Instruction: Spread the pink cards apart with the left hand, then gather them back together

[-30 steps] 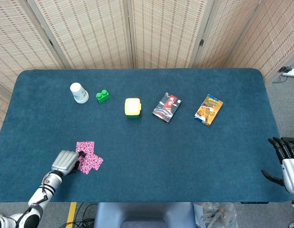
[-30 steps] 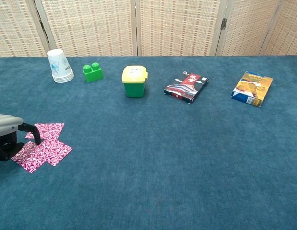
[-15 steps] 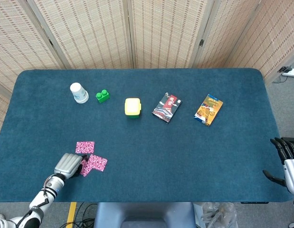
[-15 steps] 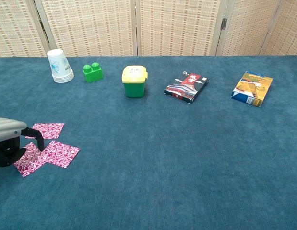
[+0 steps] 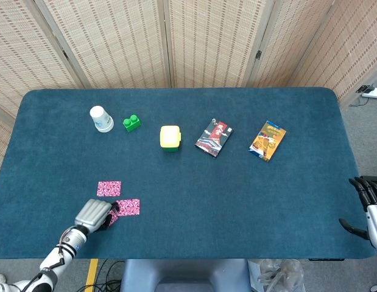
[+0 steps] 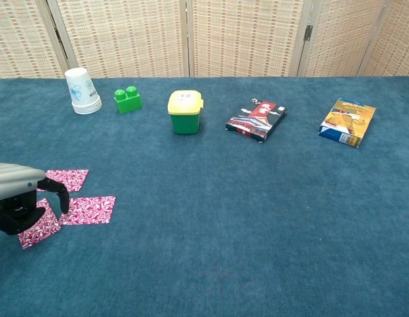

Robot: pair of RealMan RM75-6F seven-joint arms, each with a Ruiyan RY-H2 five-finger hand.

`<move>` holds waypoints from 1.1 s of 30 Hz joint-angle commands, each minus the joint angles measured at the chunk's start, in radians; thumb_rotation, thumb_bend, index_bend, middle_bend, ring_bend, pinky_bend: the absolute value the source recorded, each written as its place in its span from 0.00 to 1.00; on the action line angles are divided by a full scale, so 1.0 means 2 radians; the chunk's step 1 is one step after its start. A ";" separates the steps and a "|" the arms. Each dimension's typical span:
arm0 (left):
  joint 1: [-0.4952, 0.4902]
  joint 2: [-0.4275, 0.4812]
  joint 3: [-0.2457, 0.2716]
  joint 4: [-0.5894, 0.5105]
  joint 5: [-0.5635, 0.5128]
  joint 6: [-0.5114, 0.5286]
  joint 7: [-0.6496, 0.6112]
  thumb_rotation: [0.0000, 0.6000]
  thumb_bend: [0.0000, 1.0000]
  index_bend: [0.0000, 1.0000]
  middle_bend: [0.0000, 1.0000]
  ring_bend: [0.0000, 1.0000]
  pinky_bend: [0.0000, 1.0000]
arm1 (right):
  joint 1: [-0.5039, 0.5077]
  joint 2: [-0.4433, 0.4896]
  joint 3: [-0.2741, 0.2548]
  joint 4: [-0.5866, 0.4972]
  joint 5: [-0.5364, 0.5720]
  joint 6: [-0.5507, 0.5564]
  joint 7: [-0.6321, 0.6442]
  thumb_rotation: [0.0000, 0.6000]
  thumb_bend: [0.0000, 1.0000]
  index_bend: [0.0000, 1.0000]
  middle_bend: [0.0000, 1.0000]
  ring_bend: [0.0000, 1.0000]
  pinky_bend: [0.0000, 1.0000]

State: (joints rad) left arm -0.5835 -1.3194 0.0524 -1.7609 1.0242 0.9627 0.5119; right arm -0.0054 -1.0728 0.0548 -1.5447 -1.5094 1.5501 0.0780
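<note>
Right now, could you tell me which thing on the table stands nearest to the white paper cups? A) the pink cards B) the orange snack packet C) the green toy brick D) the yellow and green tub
C: in the head view the green toy brick sits just beside the white paper cups, while the tub, the snack packet and the pink cards all lie farther off.

No legible txt anywhere. Printed marks showed on the white paper cup stack, the yellow lid of the green tub, the dark red-and-white flat pack & the orange-blue flat pack, all too small/blurred to read.
</note>
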 commanded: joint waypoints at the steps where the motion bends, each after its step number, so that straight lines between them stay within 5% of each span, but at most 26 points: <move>1: 0.006 0.007 -0.006 -0.006 0.013 0.020 -0.007 1.00 0.70 0.36 1.00 1.00 1.00 | 0.000 0.000 0.000 0.001 0.000 0.000 0.001 1.00 0.18 0.11 0.15 0.11 0.18; 10: 0.031 0.027 -0.022 0.015 0.079 0.082 -0.061 1.00 0.68 0.36 1.00 0.98 1.00 | 0.004 0.000 0.001 0.003 -0.005 -0.003 0.002 1.00 0.18 0.11 0.15 0.11 0.18; 16: 0.039 0.020 -0.035 0.063 0.124 0.106 -0.109 1.00 0.37 0.34 1.00 0.94 1.00 | 0.006 0.009 0.004 -0.005 -0.012 0.004 -0.007 1.00 0.18 0.11 0.15 0.11 0.18; 25: 0.022 -0.008 -0.046 0.127 0.136 0.071 -0.130 1.00 0.32 0.34 0.98 0.91 1.00 | 0.007 0.023 0.006 -0.019 -0.017 0.009 -0.018 1.00 0.18 0.11 0.15 0.11 0.18; 33: -0.009 -0.044 -0.063 0.175 0.095 0.004 -0.117 1.00 0.32 0.38 1.00 0.97 1.00 | 0.009 0.028 0.005 -0.026 -0.018 0.007 -0.020 1.00 0.18 0.11 0.15 0.11 0.18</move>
State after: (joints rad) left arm -0.5839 -1.3857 -0.0627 -1.4350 1.2392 1.0004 0.2684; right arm 0.0125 -1.0166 0.0657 -1.5974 -1.5461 1.5645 0.0381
